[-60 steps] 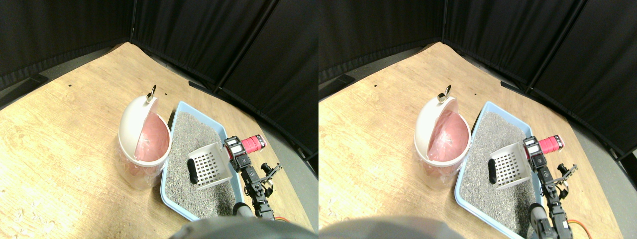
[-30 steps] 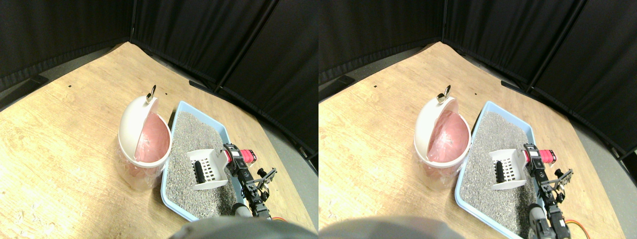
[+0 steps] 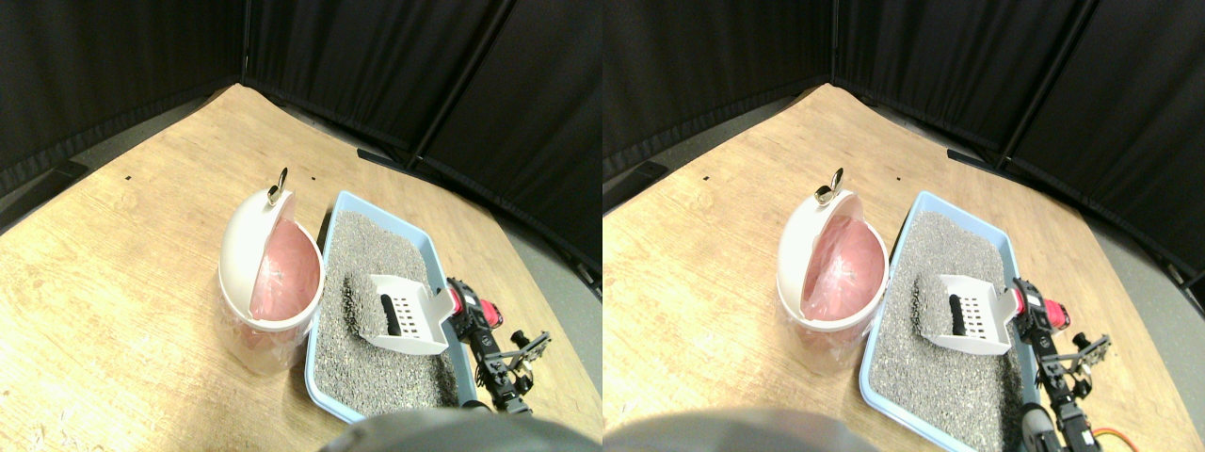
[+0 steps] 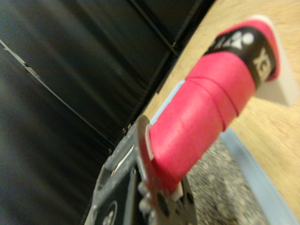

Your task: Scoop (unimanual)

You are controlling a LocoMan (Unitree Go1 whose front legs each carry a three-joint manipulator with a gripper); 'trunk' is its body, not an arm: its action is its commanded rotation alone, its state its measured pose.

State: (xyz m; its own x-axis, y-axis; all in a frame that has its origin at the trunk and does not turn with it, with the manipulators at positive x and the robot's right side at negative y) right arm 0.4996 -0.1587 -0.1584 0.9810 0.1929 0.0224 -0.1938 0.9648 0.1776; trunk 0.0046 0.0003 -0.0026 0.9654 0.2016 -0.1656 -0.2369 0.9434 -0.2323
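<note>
A white slotted scoop (image 3: 407, 318) sits low over the grey litter (image 3: 377, 245) in the light-blue tray (image 3: 425, 247). Its mouth points at the bin. A dark lump (image 3: 387, 312) lies inside the scoop, and a heap of litter (image 3: 356, 299) is banked at its front lip. My right gripper (image 3: 460, 314) is shut on the scoop's red-wrapped handle (image 3: 477, 310) at the tray's right rim. In the wrist view, the red handle (image 4: 206, 105) runs out from the dark jaw frame (image 4: 154, 199).
A white swing-lid bin (image 3: 243, 259) with a pink liner (image 3: 287, 275) stands right against the tray's left side, its opening facing the tray. A metal clip (image 3: 276, 193) sticks up from the lid. Black curtains (image 3: 377, 66) close off the wooden floor (image 3: 113, 245) behind.
The scoop has slid slightly away from the bin, and the dark lump now lies deeper inside it. Litter has piled up at its lip. The camera has shifted a little.
</note>
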